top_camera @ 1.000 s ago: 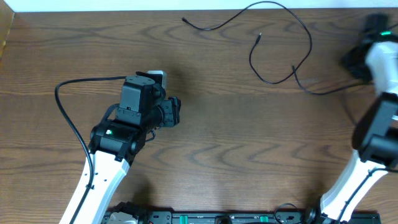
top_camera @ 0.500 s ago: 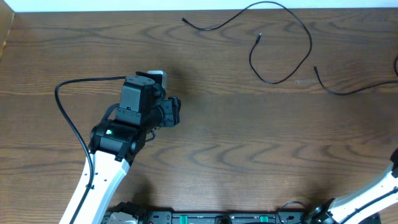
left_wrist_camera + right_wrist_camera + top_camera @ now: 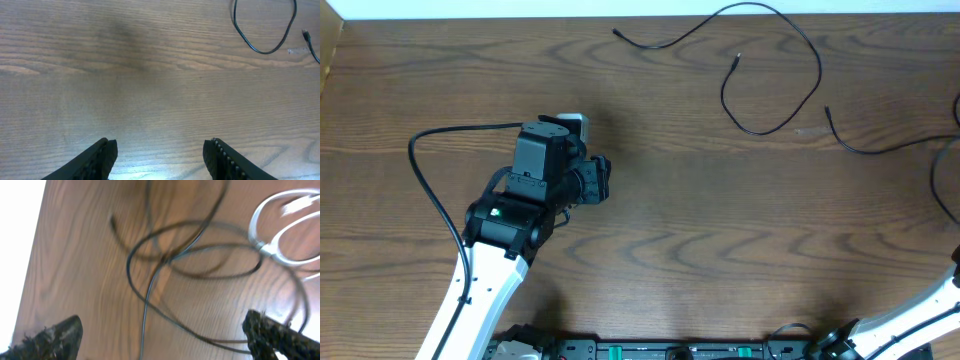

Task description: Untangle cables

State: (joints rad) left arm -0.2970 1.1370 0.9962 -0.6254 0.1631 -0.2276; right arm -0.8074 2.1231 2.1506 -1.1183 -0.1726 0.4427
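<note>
Near edge: you had both arms rooted at the near side of the brown wood-grain table (image 3: 720,250). The white-and-black left arm (image 3: 480,290) reached out over the left half. A thick black arm lead (image 3: 428,190) looped off to its left.

Left gripper (image 3: 160,147): your wrist camera showed the two black fingers about half open over bare wood, well apart from any cord.

Right arm (image 3: 920,310): from overhead only a white link showed at the near right corner, and its head was out of that view.

Right gripper (image 3: 162,320): fingers spread wide, over a tangle. That wrist view was motion-blurred. Beyond the fingers lay crossing loops of thin black cord (image 3: 145,320) and, off to one side, a looped white-silvery cord (image 3: 261,249). Could not tell whether your fingers touched them.

Farther out, right of centre: a long thin black cable (image 3: 819,70) lay in one open loop. One plug end sat far to the left of the loop, the other inside it. Just right of it, a second thin black cable (image 3: 870,151) ran to the right edge, apart from the first.
</note>
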